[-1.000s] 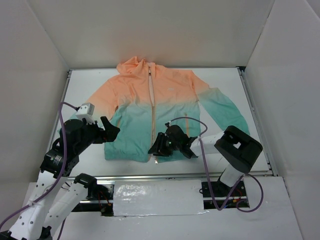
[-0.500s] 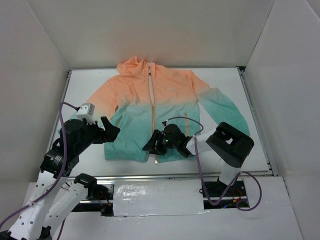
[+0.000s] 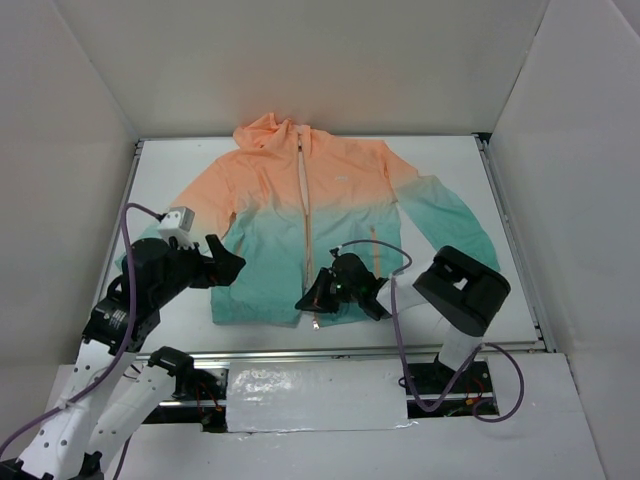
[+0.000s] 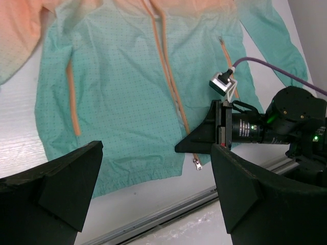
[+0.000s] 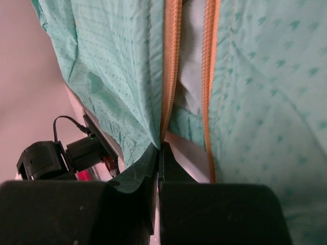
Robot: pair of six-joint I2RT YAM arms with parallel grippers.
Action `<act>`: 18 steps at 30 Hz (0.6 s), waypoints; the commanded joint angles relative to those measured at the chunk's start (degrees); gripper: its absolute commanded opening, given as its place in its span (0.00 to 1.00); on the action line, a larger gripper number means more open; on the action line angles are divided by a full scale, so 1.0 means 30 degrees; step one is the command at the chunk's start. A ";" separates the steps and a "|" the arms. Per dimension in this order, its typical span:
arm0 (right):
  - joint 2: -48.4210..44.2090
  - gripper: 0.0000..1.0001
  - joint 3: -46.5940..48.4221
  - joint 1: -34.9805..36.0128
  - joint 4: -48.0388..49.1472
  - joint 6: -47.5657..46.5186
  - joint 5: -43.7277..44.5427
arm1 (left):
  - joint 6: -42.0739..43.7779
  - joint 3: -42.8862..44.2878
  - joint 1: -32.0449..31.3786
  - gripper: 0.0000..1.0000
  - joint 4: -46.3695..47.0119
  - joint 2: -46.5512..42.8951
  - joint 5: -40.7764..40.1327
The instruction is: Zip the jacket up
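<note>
The jacket [image 3: 300,190] lies flat on its back on the white table, hood at the far side, orange fading to teal at the hem. Its front zipper is open at the bottom, and the metal pull [image 3: 315,322] hangs just past the hem. My right gripper [image 3: 304,299] is shut on the bottom end of the left zipper edge [image 5: 168,102], with teal fabric draped over one finger. My left gripper [image 3: 232,264] is open and empty, hovering over the jacket's lower left part [image 4: 122,92]. In the left wrist view my right gripper [image 4: 180,148] sits just above the pull [image 4: 196,163].
The table [image 3: 440,160] is boxed in by white walls at the back and both sides. A metal rail [image 3: 380,352] runs along the front edge just below the hem. A purple cable [image 3: 372,244] loops over the jacket's lower right.
My right gripper shifted a little left and then back right at the hem, and has just closed on the zipper edge. My left gripper crept slightly right and down.
</note>
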 commanded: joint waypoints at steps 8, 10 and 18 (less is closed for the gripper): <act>-0.3356 0.00 0.4975 0.1501 -1.1624 -0.1452 0.4511 | -0.2085 -0.4592 -0.1168 0.99 0.5149 0.0102 0.7070; -0.3298 0.00 0.6235 0.2028 -1.3763 -0.1715 0.5599 | -0.2407 -0.5004 -0.1727 0.99 0.5560 0.0012 0.6896; -0.3004 0.00 0.9021 0.3143 -1.7313 -0.1920 0.8736 | -0.3668 -0.5825 -0.6354 0.88 0.6997 0.1768 0.3244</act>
